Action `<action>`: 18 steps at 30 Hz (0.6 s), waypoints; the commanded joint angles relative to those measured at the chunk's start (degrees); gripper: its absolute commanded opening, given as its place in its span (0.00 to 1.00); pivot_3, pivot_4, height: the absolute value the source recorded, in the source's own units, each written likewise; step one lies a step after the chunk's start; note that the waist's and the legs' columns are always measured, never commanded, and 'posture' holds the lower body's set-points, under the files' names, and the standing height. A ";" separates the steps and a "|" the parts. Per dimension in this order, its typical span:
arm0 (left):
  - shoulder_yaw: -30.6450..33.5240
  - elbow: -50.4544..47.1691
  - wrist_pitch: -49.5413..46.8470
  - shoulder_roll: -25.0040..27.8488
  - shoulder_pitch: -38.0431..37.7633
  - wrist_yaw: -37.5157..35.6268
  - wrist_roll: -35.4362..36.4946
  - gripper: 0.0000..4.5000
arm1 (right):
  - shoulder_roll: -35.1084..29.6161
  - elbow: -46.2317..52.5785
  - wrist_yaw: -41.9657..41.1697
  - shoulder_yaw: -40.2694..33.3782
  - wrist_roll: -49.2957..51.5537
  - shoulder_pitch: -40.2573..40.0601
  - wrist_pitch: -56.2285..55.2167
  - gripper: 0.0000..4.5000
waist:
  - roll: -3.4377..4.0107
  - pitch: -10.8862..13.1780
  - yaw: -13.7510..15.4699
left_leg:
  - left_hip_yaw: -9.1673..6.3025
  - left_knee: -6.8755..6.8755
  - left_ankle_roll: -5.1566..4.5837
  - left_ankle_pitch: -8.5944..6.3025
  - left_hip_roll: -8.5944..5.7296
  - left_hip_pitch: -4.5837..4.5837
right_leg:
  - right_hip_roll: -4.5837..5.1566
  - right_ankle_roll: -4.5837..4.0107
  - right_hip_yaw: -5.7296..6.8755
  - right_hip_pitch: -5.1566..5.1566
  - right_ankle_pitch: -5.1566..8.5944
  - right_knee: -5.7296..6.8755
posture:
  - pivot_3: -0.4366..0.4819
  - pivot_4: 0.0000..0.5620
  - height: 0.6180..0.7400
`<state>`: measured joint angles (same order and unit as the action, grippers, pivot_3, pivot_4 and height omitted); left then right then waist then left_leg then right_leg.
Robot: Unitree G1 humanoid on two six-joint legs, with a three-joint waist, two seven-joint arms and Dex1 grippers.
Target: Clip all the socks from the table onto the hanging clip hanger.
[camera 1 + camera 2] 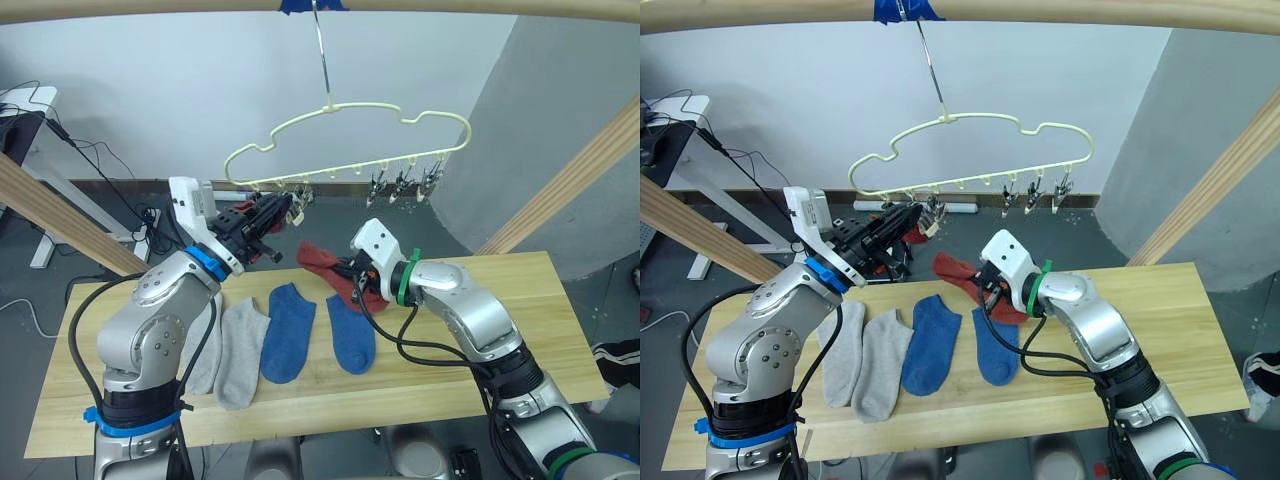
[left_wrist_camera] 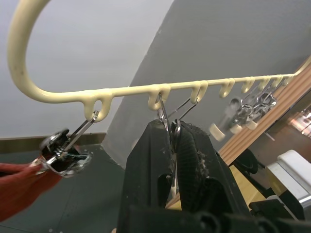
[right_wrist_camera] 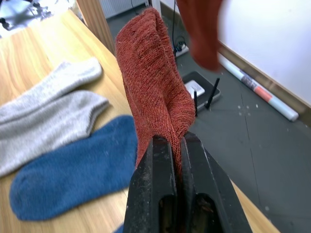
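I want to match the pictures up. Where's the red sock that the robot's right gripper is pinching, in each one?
Left eye view: the rust-red sock is near the centre, above the table's far edge, pinched by the right gripper.
Right eye view: same spot, near the centre.
Right wrist view: centre, rising from the shut fingers.
Left wrist view: the red at the lower left is the other red sock.
Shared landmark: the blue sock beside the grey ones.

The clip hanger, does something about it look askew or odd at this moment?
Yes. The clip hanger hangs tilted, its bar lower on the robot's left. There the left end effector is shut on a clip and a rust-red sock already dangles from the end clip.
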<state>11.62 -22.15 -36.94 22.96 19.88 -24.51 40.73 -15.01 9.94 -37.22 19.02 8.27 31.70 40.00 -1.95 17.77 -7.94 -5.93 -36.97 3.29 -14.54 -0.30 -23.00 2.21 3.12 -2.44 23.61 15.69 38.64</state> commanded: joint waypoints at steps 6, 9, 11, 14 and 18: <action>0.60 -3.60 0.90 0.15 -0.55 -0.57 1.93 0.02 | 1.25 0.60 -0.32 -2.99 1.98 2.55 -1.68 0.00 | 0.00 0.00 0.00 | 0.01 0.00 0.00 0.00 0.00 0.00 | 0.01 0.00 -0.01 0.00 0.00 -0.01 | 0.23 0.56 1.00; 0.54 -3.62 1.00 0.26 -0.66 -0.50 1.95 0.02 | 1.68 0.26 -0.14 -3.51 2.28 3.03 -1.82 0.00 | 0.00 0.00 -0.02 | 0.00 0.00 0.00 0.00 0.00 0.01 | 0.00 0.00 0.00 0.00 0.00 0.02 | 0.23 0.56 1.00; 0.46 -3.59 0.99 0.32 -0.70 -0.58 1.93 0.02 | 2.01 0.02 -0.05 -3.73 2.50 3.36 -1.85 0.00 | 0.00 0.00 -0.02 | 0.00 0.00 0.00 0.00 0.01 0.01 | 0.00 0.00 -0.01 0.01 0.00 0.02 | 0.23 0.55 1.00; 0.34 -3.42 1.18 0.23 -0.64 -0.49 1.65 0.02 | 2.30 -0.07 0.01 -3.58 2.72 3.66 -2.04 0.00 | 0.00 0.00 -0.01 | 0.01 0.00 0.00 0.00 0.00 0.00 | 0.00 0.00 -0.01 0.01 0.00 0.02 | 0.23 0.55 1.00; 0.25 -3.38 1.22 0.19 -0.67 -0.51 1.59 0.02 | 2.72 -0.05 0.13 -3.42 2.91 3.96 -2.19 0.00 | 0.00 0.00 -0.01 | 0.01 0.01 0.00 0.00 0.01 0.00 | 0.00 0.00 -0.01 0.01 0.00 0.01 | 0.23 0.55 1.00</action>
<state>11.63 -22.55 -36.93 22.96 19.16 -24.48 41.54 -12.71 8.68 -37.19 16.33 10.27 34.76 39.15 -1.94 17.77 -7.95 -5.92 -36.96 3.29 -14.54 -0.29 -23.00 2.22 3.11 -2.45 23.63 15.69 38.65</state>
